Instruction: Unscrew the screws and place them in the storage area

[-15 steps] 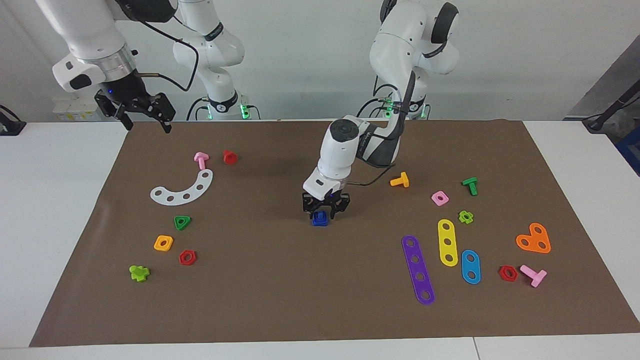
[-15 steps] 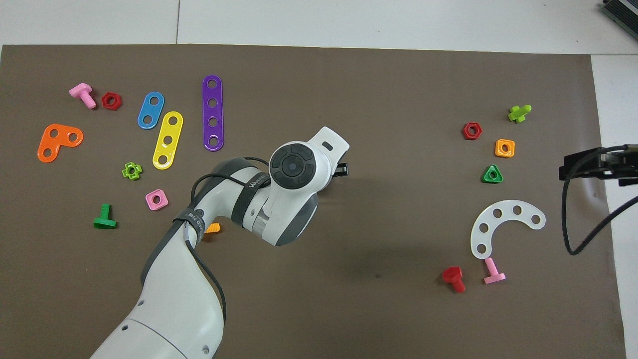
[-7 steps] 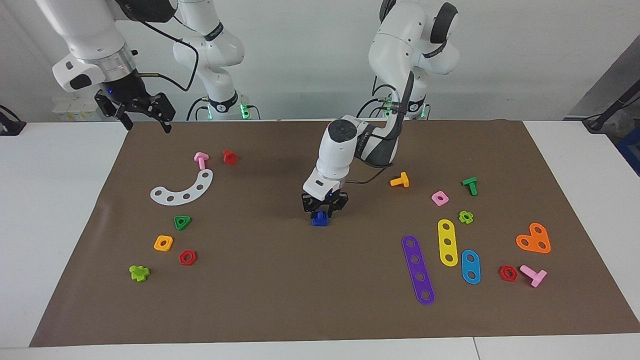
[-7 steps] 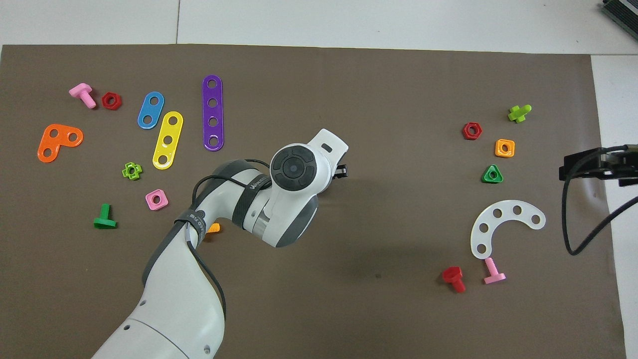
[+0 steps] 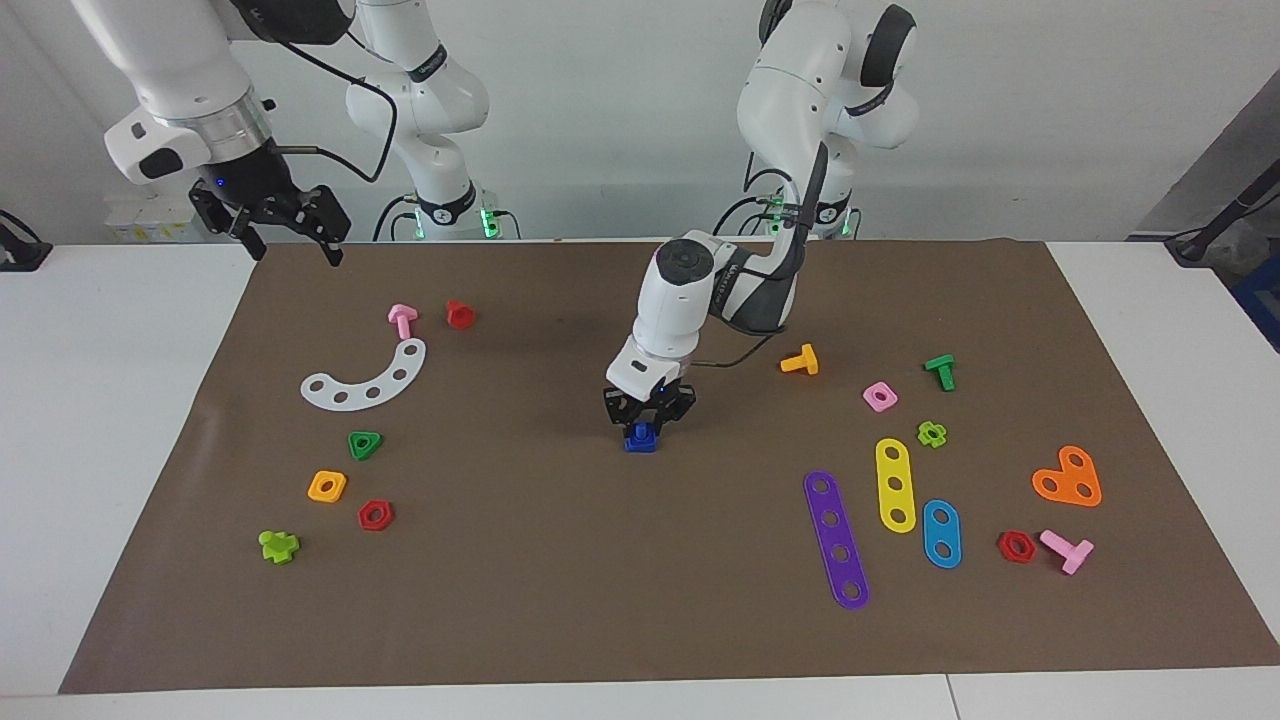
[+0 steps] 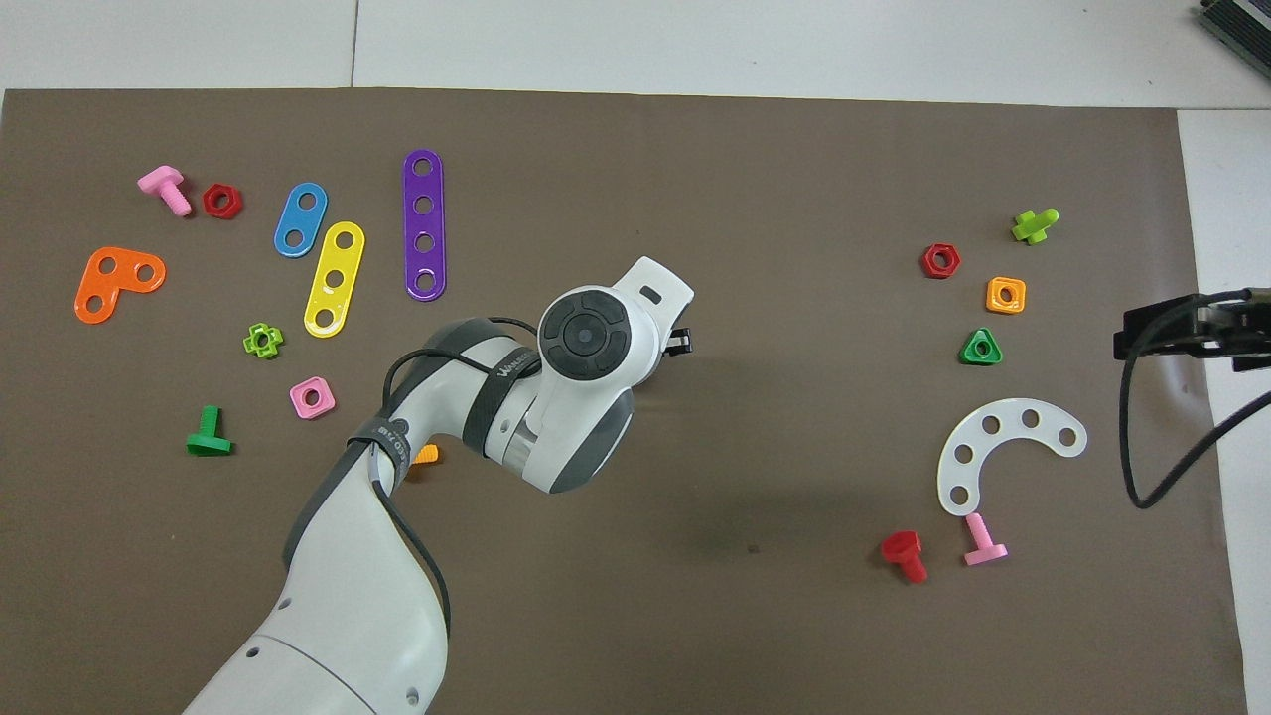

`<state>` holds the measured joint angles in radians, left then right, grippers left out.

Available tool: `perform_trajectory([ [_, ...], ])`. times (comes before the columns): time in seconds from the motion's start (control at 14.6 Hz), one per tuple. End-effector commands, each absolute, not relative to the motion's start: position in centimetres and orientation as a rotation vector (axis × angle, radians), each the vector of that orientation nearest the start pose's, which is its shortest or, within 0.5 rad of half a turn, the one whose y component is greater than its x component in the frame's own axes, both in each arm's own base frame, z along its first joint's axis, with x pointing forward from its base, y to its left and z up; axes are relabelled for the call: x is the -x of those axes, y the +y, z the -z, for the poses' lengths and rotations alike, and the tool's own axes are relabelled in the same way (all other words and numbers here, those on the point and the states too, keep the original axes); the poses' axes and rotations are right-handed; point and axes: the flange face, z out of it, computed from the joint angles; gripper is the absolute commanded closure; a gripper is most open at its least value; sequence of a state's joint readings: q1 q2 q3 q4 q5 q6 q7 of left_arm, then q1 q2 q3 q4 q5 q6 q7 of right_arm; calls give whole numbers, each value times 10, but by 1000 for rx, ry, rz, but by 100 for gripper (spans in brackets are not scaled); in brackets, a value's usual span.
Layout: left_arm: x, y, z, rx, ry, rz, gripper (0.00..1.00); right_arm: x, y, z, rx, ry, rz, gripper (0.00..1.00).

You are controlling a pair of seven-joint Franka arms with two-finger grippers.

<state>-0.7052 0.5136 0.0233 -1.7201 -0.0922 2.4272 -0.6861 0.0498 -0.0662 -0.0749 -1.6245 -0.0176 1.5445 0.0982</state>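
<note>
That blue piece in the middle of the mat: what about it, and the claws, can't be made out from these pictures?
- Overhead view: the blue screw is wholly hidden under the left arm's wrist; so is most of the left gripper.
- Facing view: the left gripper is shut on the screw's top, which it covers; bolt and nut cannot be told apart.
- Overhead view: the right gripper is cut off by the picture's edge.
- Overhead view: the orange bolt is mostly hidden by the left arm.

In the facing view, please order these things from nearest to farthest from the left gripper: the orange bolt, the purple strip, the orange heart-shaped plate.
The left gripper is shut on the dark-blue screw at mid-mat.
1. Orange bolt, toward the left arm's end, nearer the robots.
2. Purple strip, same end, farther from the robots.
3. Orange heart-shaped plate, close to that end's mat edge.
</note>
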Motion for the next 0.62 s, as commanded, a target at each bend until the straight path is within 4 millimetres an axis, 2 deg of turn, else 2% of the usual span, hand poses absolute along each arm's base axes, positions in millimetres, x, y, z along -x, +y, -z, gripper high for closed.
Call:
perform_trajectory([
  [0.0,-533,-441,-320,3302,-190,181,71,-525,-18,-632,3140,217,-2,0],
  [0.21,-543,-451,-339,3286,-237,132,71,-525,-17,-632,3141,212,-2,0],
  [0.34,-550,-451,-354,3271,-258,93,70,-524,-18,-633,3140,214,0,0],
  [0.48,-564,-438,-378,3251,-293,63,70,-524,-18,-633,3140,214,2,0],
  [0.55,-573,-425,-387,3236,-321,37,70,-524,-19,-633,3138,219,0,0],
])
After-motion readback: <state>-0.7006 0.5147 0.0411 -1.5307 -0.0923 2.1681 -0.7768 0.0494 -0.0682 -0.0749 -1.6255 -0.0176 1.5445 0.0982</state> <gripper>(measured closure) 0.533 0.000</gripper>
